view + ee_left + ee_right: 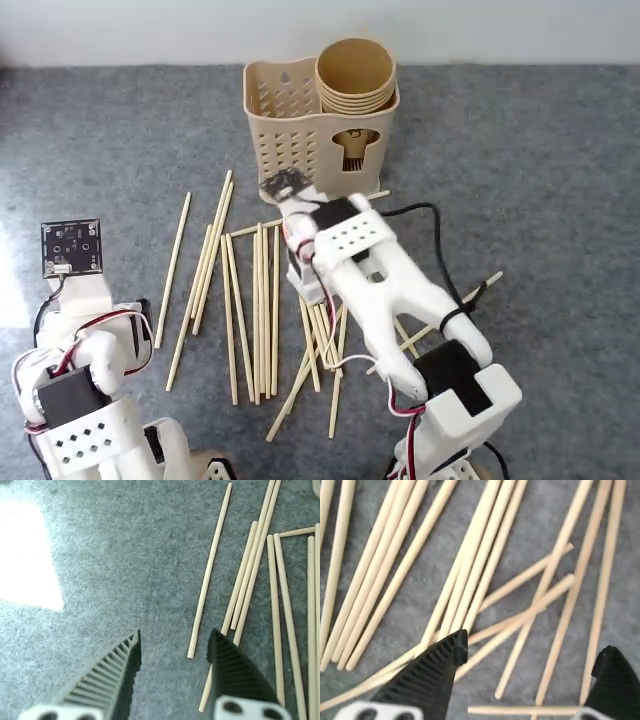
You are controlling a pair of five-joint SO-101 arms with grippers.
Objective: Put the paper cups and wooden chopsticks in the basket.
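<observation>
The beige plastic basket (285, 130) stands upright at the far side of the grey table cover (520, 180). A nested stack of paper cups (355, 70) sits in one of its two compartments, the one on the right arm's side, and its rims rise above the basket wall. The wooden chopsticks (262, 310) lie loose on the cover in front of the basket, the nearest ones close to its base. Most are roughly parallel and point toward the basket, while a smaller heap under the right arm (400, 290) lies crossed at angles. The right claw (535, 642) is spread wide and holds nothing. Beneath it the crossed chopsticks (540, 604) lie in the gap between its two fingers. The ends of a tight bundle of three (480, 555) run right up to the tip of one finger (435, 670), though contact cannot be made out. The left arm (70, 390) is folded at the near corner of the table, off to the side of the spread. The left claw (175, 631) is also open, about halfway, and holds nothing. The near end of a lone chopstick (210, 570) at the edge of the spread shows between its fingertips, closer to one tip. The next few chopsticks lie just beside and partly behind that same finger (235, 675).
</observation>
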